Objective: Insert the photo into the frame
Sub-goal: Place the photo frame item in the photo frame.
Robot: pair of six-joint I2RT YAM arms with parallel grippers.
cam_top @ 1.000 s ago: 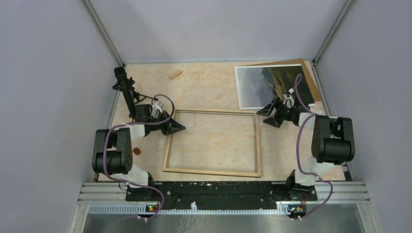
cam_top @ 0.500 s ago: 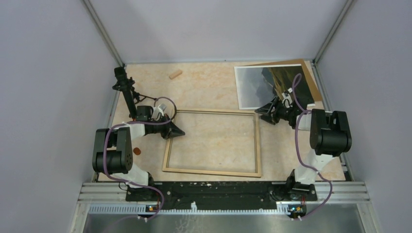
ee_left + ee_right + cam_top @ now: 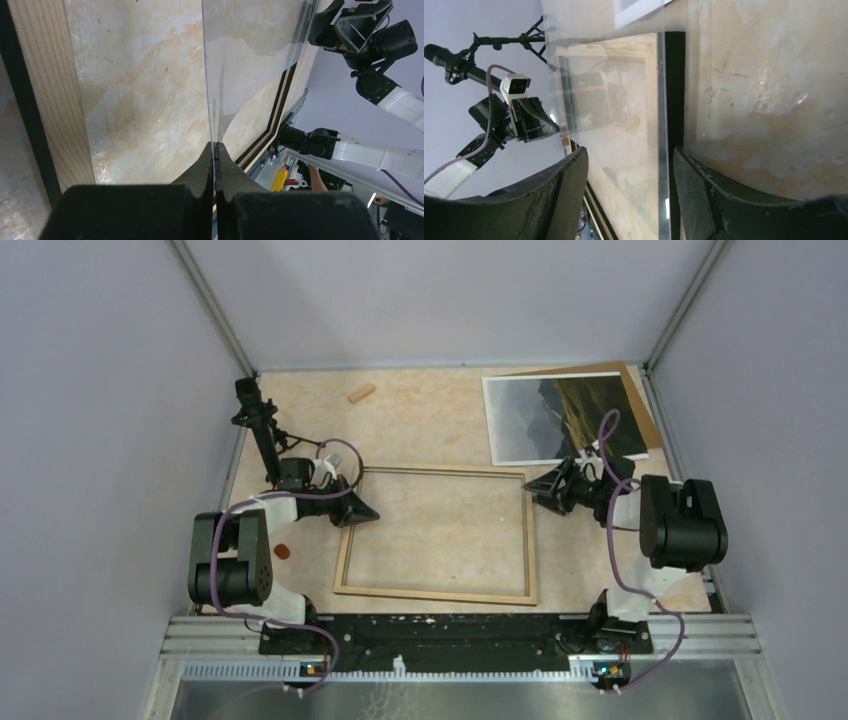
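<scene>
The frame (image 3: 436,592) lies flat mid-table, pale wood face up. The photo (image 3: 560,415), grey mountains and a yellow-green hillside, lies at the back right, apart from the frame. My left gripper (image 3: 372,507) is at the frame's left rail, shut on the edge of a clear pane (image 3: 250,75); the left wrist view shows its gripper (image 3: 214,150) closed on it beside the pale rail (image 3: 45,90). My right gripper (image 3: 535,483) is open at the frame's far right corner. In the right wrist view its gripper (image 3: 630,152) straddles the pane's edge (image 3: 664,125) without touching.
A brown backing board (image 3: 642,405) lies under the photo by the right wall. A small wooden peg (image 3: 361,393) lies at the back. A black stand (image 3: 255,420) rises at the back left. A small red-brown disc (image 3: 283,551) lies near the left arm.
My right gripper has moved only slightly toward me, staying near the frame's far right corner. My left gripper has barely shifted.
</scene>
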